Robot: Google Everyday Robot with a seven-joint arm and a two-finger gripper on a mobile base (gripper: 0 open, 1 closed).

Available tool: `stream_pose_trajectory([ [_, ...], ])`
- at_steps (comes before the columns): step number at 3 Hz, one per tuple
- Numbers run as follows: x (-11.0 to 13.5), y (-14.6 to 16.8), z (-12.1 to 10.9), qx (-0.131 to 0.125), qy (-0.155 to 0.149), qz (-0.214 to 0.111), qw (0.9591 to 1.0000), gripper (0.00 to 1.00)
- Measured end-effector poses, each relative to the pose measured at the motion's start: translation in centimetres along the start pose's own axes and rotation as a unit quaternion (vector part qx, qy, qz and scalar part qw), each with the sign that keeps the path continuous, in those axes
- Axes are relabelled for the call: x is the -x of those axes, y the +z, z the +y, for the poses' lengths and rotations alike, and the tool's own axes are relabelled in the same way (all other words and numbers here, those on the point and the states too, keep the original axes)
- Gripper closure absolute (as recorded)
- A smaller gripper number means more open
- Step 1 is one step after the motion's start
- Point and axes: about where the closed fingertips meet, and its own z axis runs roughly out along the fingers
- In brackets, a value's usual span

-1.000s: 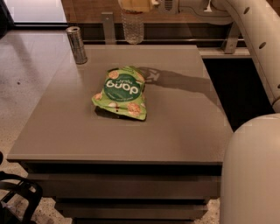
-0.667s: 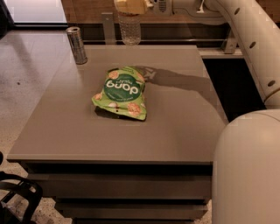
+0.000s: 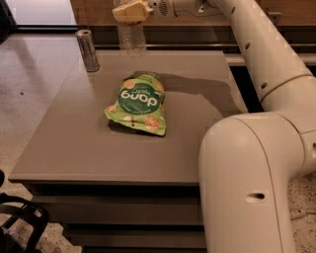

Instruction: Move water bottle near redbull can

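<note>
My gripper (image 3: 130, 11) is at the top of the camera view, over the far edge of the table, shut on the upper part of the water bottle (image 3: 132, 40). The clear ribbed bottle hangs upright below the fingers, and its cap is hidden by them. Its base is at about the level of the table's far edge. The redbull can (image 3: 88, 50), slim and silver-grey, stands upright at the far left corner of the table, a short way left of the bottle.
A green snack bag (image 3: 138, 105) lies flat in the middle of the grey table (image 3: 74, 148). My white arm (image 3: 256, 148) fills the right side of the view. Pale floor lies to the left, and a dark rail runs behind the table.
My gripper has moved left along the table's far edge with the water bottle in it, bringing the bottle closer to the redbull can. The can and the snack bag have not moved.
</note>
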Motion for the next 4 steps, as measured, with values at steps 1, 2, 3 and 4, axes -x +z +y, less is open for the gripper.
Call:
stream_pose_trajectory([
  [1,-0.8,2.2,0.1,0.021,0.011,0.005,0.9997,1.0],
  [2,-1.6,3.4,0.1,0.032,0.026,0.003,0.9992,1.0],
  [3,-2.6,4.4,-0.1,0.034,0.04,0.007,0.9986,1.0],
  [4,-3.9,5.3,-0.7,0.026,0.053,0.013,0.9982,1.0],
])
